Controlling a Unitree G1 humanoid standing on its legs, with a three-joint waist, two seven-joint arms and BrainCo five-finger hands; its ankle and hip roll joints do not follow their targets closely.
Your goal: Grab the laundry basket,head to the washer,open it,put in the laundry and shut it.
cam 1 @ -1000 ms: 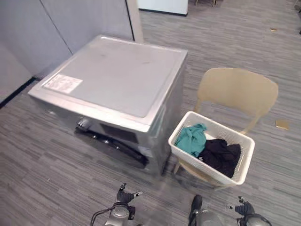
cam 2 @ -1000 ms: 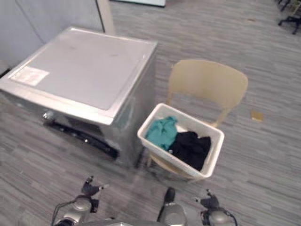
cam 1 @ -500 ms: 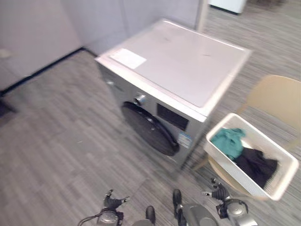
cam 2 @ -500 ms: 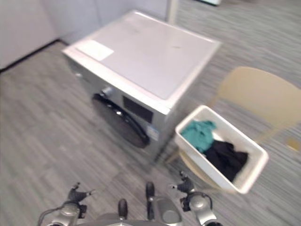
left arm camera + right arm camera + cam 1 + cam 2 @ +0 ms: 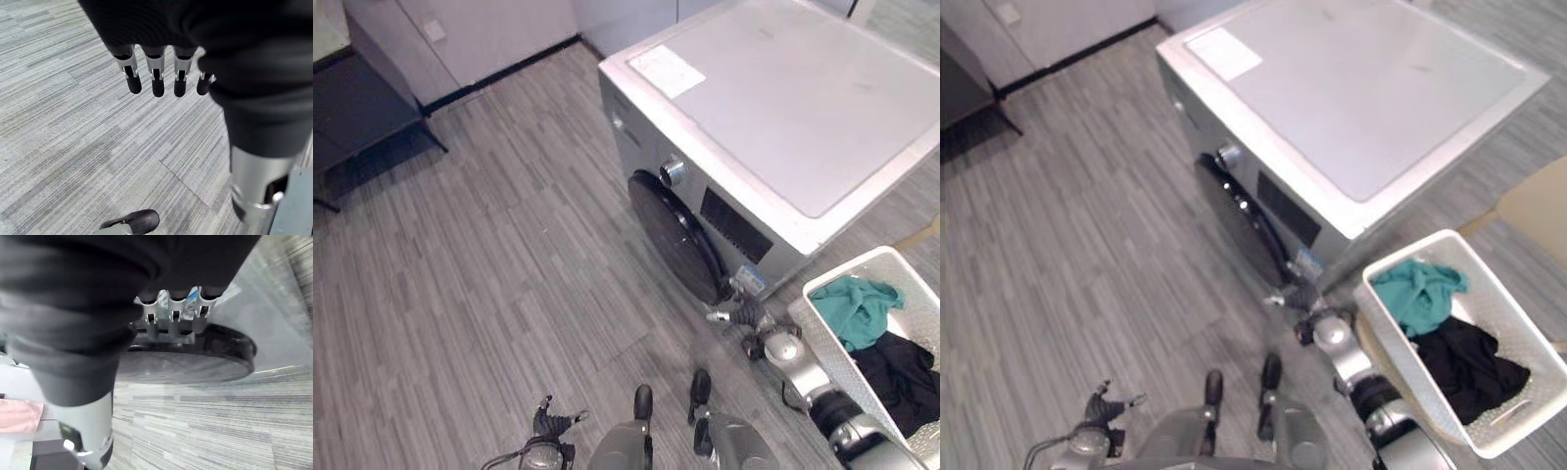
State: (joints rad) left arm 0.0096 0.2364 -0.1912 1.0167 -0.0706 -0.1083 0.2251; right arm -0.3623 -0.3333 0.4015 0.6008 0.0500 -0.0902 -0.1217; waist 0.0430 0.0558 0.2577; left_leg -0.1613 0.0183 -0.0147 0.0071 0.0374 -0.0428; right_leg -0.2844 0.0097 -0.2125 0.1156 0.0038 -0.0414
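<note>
A silver washer [image 5: 803, 98] stands ahead on the right, its round dark door [image 5: 677, 237] shut. My right hand [image 5: 744, 315] reaches to the door's lower edge. Its straight fingers [image 5: 171, 313] point at the door's rim [image 5: 195, 340] and hold nothing. The white laundry basket [image 5: 1386, 308] rests on a beige chair [image 5: 1538, 206] to the right of the washer. A teal garment [image 5: 1420, 294] and a black garment [image 5: 1464, 367] lie in it. My left hand [image 5: 548, 426] hangs low at my side, with its fingers [image 5: 154, 81] straight over the floor.
Grey plank floor [image 5: 509, 264] spreads left of the washer. A dark low table [image 5: 357, 113] stands at the far left by a grey wall [image 5: 480, 29].
The camera has swung left and nearer the washer. My right hand has risen from my side to the door's lower edge. The left hand still hangs low.
</note>
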